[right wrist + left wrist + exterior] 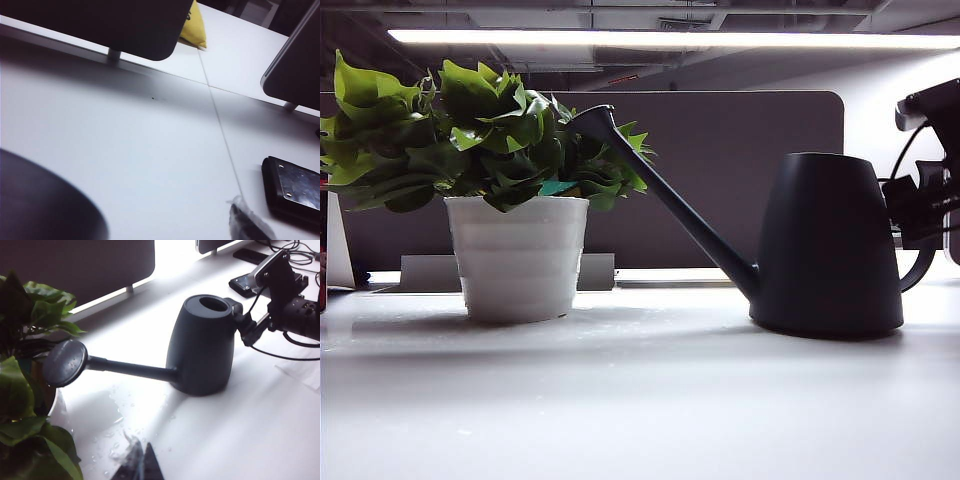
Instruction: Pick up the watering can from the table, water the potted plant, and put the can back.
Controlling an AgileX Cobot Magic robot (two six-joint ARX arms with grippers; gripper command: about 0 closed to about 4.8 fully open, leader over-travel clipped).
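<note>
exterior view sits low at table [640,400] level; left wrist looks down (both share the watering can [825,245]); right wrist apparently skims tabletop.

A ceiling light strip [670,38] glares overhead, the table [640,400] washes out white in both wrist views, and the near foreground blurs softly.
</note>
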